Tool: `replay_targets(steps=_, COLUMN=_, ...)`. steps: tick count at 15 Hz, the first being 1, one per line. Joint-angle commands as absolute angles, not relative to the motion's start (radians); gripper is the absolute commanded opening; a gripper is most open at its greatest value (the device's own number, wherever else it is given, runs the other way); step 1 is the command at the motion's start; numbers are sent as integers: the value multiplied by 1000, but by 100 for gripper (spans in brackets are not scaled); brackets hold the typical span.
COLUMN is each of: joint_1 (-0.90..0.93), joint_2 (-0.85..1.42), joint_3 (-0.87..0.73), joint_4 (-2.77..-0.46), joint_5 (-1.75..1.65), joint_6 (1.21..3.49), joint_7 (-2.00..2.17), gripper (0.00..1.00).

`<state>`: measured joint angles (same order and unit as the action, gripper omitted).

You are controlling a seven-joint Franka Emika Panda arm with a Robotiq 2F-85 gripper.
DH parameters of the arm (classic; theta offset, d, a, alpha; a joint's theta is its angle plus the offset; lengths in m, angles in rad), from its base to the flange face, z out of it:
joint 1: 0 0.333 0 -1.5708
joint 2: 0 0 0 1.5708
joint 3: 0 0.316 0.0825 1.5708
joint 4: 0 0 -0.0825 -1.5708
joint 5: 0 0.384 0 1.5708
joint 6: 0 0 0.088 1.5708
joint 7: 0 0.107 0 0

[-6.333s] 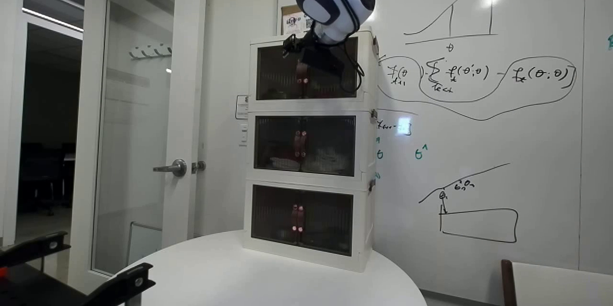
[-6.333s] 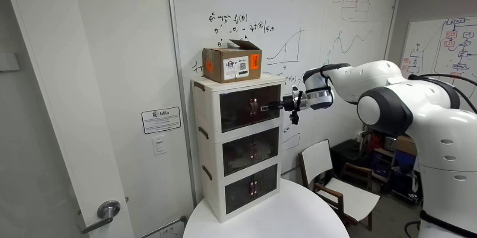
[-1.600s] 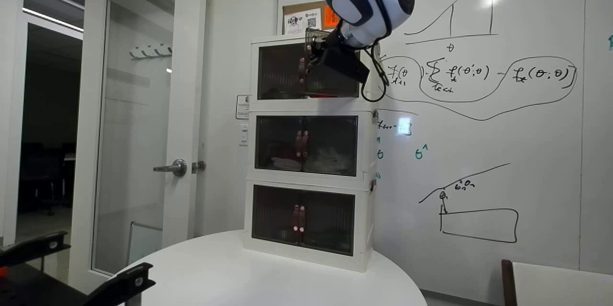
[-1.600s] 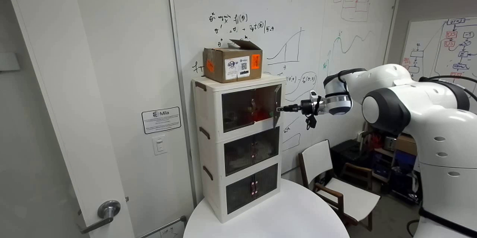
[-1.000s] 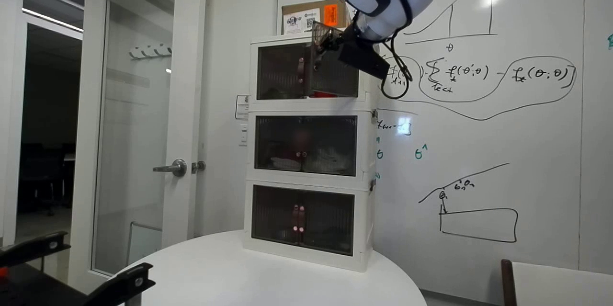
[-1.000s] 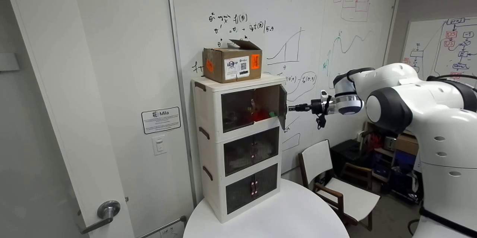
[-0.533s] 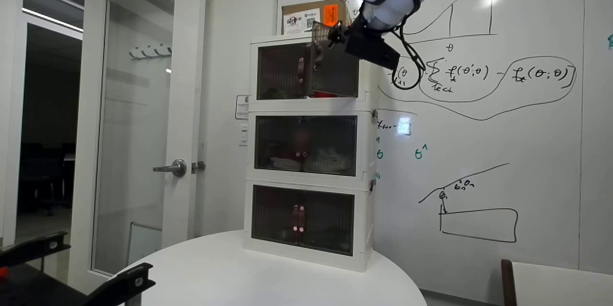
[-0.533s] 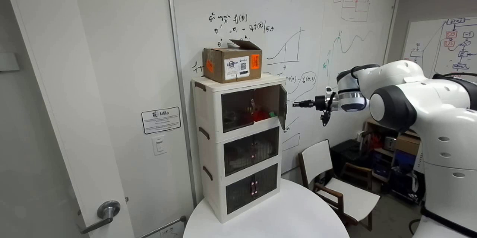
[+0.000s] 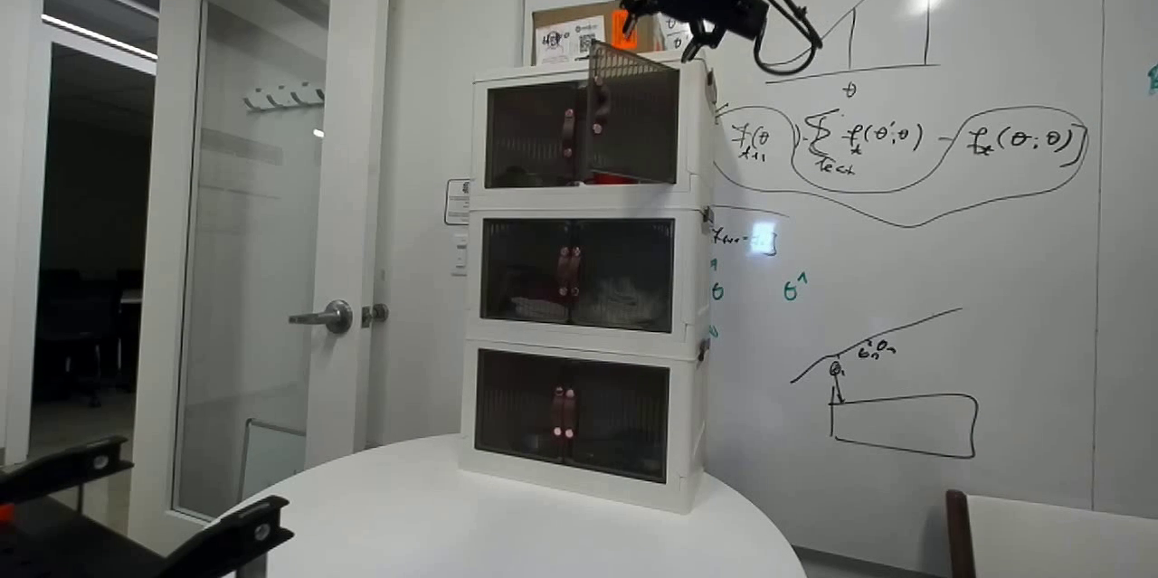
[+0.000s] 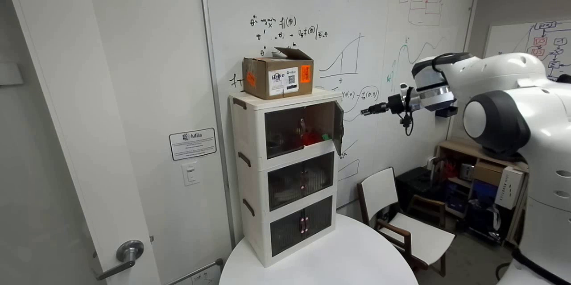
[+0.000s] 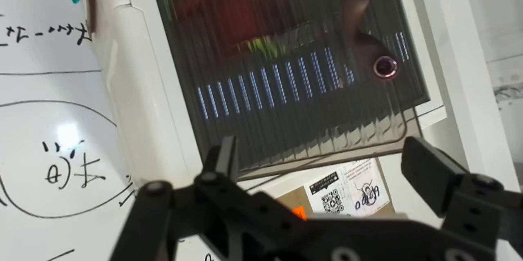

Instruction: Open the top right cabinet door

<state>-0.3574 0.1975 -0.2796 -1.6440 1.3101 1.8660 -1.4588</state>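
Note:
The top right cabinet door (image 9: 635,117) is a dark see-through panel with a brown handle (image 9: 600,105). It stands swung outward from the top unit in both exterior views (image 10: 339,129). In the wrist view the door (image 11: 265,105) fills the upper middle, with its handle (image 11: 359,24) at upper right. My gripper (image 9: 659,46) is open with its fingers wide apart and nothing between them. It is back from the door and near its top edge in height, not touching it; it also shows in an exterior view (image 10: 363,112) and the wrist view (image 11: 316,157).
A cardboard box (image 10: 276,75) stands on top of the white cabinet stack (image 10: 250,133). Red (image 10: 312,138) and green things (image 10: 325,136) lie inside the opened compartment. The stack stands on a round white table (image 10: 321,258). A chair (image 10: 379,191) and a whiteboard (image 10: 357,17) are nearby.
The door was shut 6.3 seconds ago and swung outward by 1.0 second ago; it has stayed there since. My gripper has moved back and up from the door, and its fingers have stayed open.

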Motion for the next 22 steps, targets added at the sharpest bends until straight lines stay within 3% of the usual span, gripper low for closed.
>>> replay_targets(steps=1, joint_1=-319, joint_2=106, joint_3=-284, joint_4=-1609, joint_5=1052, joint_6=1839, joint_7=-1220, gripper=100)
replay_targets(steps=14, joint_1=-196, joint_2=144, joint_3=-171, joint_4=-1238, joint_5=343, joint_6=1633, joint_7=-533, gripper=100)
replay_targets(steps=19, joint_1=-210, joint_2=245, joint_3=-144, joint_4=-1096, joint_5=378, joint_6=1407, joint_7=-451, gripper=100)
replay_targets(steps=22, joint_1=-208, joint_2=306, joint_3=-123, joint_4=-1027, joint_5=373, joint_6=1384, joint_7=-380, gripper=100)
